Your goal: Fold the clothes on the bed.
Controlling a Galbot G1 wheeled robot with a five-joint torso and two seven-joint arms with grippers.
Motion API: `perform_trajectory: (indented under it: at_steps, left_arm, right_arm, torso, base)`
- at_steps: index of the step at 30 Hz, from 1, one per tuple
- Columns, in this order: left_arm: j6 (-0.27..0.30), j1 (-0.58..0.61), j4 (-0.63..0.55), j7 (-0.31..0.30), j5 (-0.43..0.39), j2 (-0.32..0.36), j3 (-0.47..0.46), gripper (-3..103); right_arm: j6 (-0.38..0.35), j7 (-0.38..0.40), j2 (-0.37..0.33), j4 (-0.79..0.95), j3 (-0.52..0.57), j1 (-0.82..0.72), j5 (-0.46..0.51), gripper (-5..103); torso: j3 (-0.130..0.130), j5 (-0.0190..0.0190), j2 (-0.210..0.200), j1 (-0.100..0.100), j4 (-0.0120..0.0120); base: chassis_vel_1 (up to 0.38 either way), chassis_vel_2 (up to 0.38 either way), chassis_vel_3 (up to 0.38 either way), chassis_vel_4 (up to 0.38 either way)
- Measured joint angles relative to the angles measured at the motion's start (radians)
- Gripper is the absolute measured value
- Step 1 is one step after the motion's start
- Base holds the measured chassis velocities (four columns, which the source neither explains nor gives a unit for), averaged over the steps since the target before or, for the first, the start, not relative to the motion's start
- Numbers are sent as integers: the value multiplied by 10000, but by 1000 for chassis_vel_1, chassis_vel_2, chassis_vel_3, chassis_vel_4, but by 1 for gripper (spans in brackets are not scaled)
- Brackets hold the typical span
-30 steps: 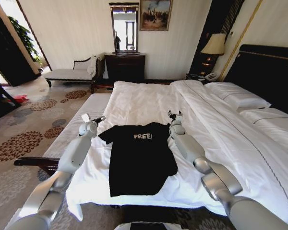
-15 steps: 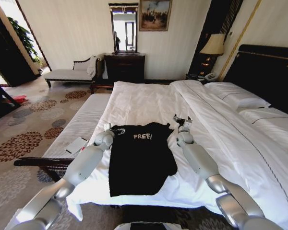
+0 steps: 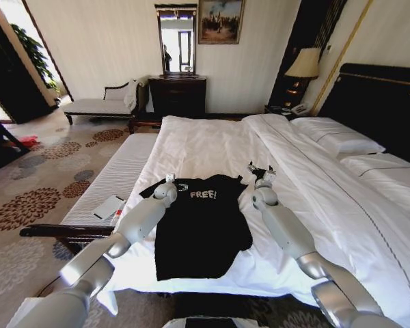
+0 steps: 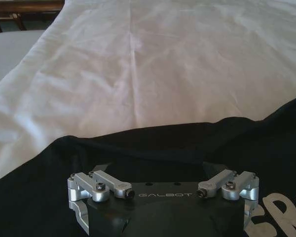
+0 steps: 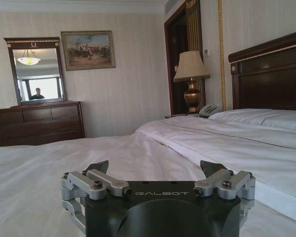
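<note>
We see a black short-sleeved cotton T-shirt (image 3: 201, 222) with white "FREE!" lettering lying flat on the large white-sheeted bed (image 3: 212, 147), near its foot edge, collar toward the far side of the bed. One sleeve of the T-shirt looks already turned in over the body. Our left gripper (image 3: 171, 179) sits low over the T-shirt's shoulder, just left of the lettering. In the left wrist view the gripper (image 4: 165, 170) has its jaws spread wide above the black cloth, grasping nothing. Our right gripper (image 3: 260, 171) rests over the white sheet just beside the T-shirt's right shoulder, apart from the cloth. In the right wrist view the gripper (image 5: 158, 170) also shows jaws released and empty. A pale striped bench (image 3: 113, 181) stands along the bed's left side.
</note>
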Motion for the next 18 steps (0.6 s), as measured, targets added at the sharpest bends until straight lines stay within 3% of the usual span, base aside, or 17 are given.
perform_trajectory:
  at_steps: [1,5,10,17,18]
  left_arm:
    - [359,-88,147,-40,-109,-71,43,100]
    - [851,-254,456,-330,-386,-299,29,100]
    - [861,-408,926,-374,-286,-538,5,100]
    - [-224,-813,2511,273,559,-1145,-383,100]
    - [-651,-918,2899,469,851,-1263,-560,100]
  right_arm:
    - [0,-6,-10,-5,20,-9,5,100]
    - [-4,-21,-37,19,38,-69,11,100]
    - [-6,-30,-73,41,37,-95,10,100]
    - [-15,-30,-27,225,2,-190,8,100]
    - [-23,-28,-49,288,12,-237,11,100]
  torso:
    - [0,-1,0,0,4]
    - [1,-1,-2,0,7]
    - [0,0,-1,0,2]
    - [1,-2,-2,1,6]
    - [1,-2,-2,1,6]
  base:
    - [0,0,0,0]
    - [0,0,0,0]
    - [0,0,0,0]
    - [0,0,0,0]
    - [0,0,0,0]
